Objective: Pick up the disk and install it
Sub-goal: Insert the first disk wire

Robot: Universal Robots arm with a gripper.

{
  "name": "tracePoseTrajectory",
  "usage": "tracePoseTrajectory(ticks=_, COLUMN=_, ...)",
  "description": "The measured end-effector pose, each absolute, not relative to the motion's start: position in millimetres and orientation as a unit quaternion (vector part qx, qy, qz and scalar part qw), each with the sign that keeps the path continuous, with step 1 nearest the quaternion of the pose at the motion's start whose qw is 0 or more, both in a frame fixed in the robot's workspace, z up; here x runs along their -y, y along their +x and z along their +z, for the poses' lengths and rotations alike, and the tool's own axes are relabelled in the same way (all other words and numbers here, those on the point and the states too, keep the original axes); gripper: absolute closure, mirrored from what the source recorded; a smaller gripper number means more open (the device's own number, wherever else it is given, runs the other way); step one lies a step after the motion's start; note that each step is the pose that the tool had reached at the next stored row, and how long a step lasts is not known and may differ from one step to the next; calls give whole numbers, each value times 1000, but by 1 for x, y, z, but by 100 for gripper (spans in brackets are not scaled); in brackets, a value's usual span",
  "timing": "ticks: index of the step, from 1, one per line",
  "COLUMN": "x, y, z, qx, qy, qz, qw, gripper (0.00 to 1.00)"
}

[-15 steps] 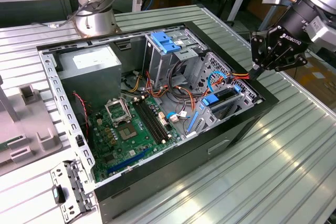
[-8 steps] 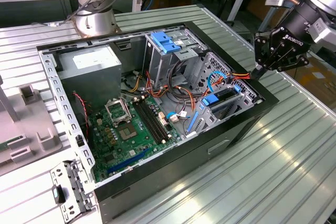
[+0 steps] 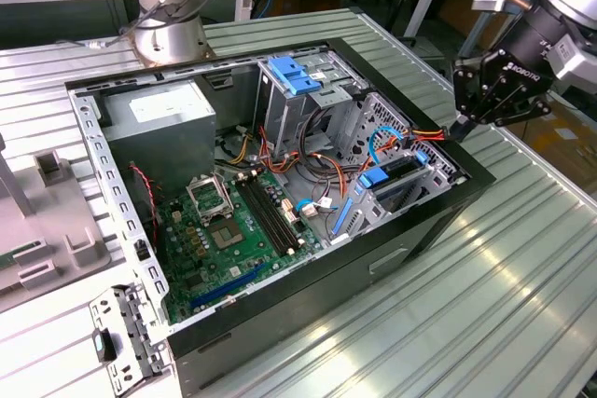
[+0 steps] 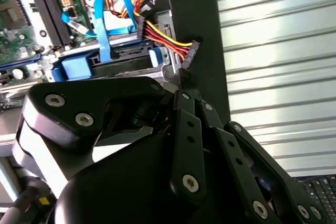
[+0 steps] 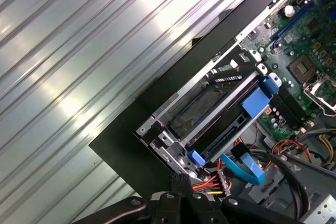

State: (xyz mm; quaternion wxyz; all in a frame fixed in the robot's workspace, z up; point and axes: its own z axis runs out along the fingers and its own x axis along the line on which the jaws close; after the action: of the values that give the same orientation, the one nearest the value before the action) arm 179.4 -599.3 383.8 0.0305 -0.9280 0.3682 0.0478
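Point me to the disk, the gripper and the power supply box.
disk (image 5: pixel 251 102), first wrist view, on its blue tab.
gripper (image 3: pixel 464 123), exterior view, at the fingertips above the case's edge.
power supply box (image 3: pixel 160 104), exterior view, on its white label.

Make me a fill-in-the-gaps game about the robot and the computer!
1. The disk has rails and a tab coloured ____.
2. The disk sits in a bay inside the open computer ____.
3. In the exterior view, the robot's hand hangs at the computer case's ____ end.
4. The computer case stands on a ribbed, shiny ____ table.

Missing words: blue; case; right; metal.
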Motion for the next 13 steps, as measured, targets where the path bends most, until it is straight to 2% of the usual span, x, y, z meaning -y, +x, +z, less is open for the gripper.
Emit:
tracePoseTrajectory(ticks=7, x=599, y=179, z=383, qx=-366, qy=-929, qz=6, qw=47, gripper=89)
tracePoseTrajectory(ticks=13, x=599, y=178, z=383, qx=-366, qy=-929, qz=6, qw=49, gripper=89)
